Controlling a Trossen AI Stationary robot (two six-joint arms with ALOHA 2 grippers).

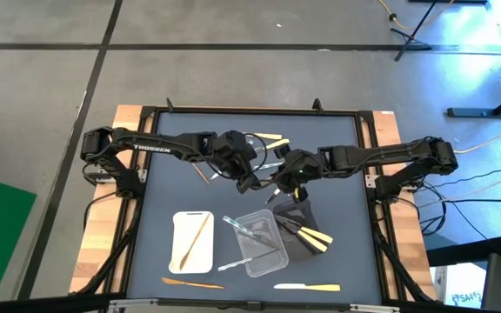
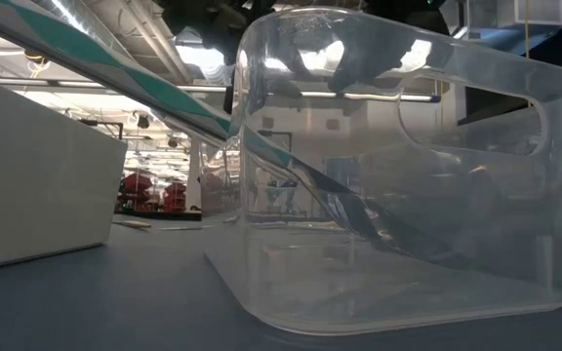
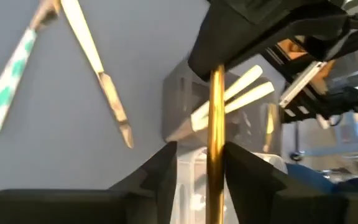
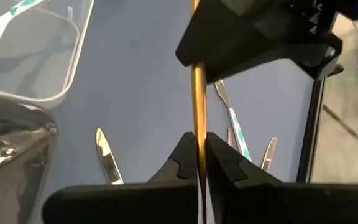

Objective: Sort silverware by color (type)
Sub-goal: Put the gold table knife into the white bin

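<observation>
Above the table's middle both grippers meet on one brown wooden utensil [image 3: 216,112] [image 4: 197,99]. My right gripper [image 4: 197,146] [image 1: 280,184] is shut on it. My left gripper [image 3: 201,155] [image 1: 254,181] is open, with a finger on either side of the same utensil's other part. The stick lies close to one finger [image 3: 241,168], with a gap to the other. Loose utensils lie flat on the table: clear and cream ones [image 4: 232,118], a wooden one [image 1: 200,172] and a cream one [image 1: 272,139]. My right gripper pinches the wooden utensil's shaft [image 4: 197,127] between its two fingers. The stick runs forward out of the hold toward my left gripper [image 4: 253,37] and is lifted clear of the table. My left gripper: whether the near finger touches the stick, I cannot tell.
Three trays sit toward the near edge. A white tray [image 1: 192,239] holds a wooden utensil, a clear tray [image 1: 261,242] [image 2: 408,175] holds clear ones, and a black tray [image 1: 307,230] holds cream ones. More utensils lie by the near edge [image 1: 194,283] [image 1: 307,287].
</observation>
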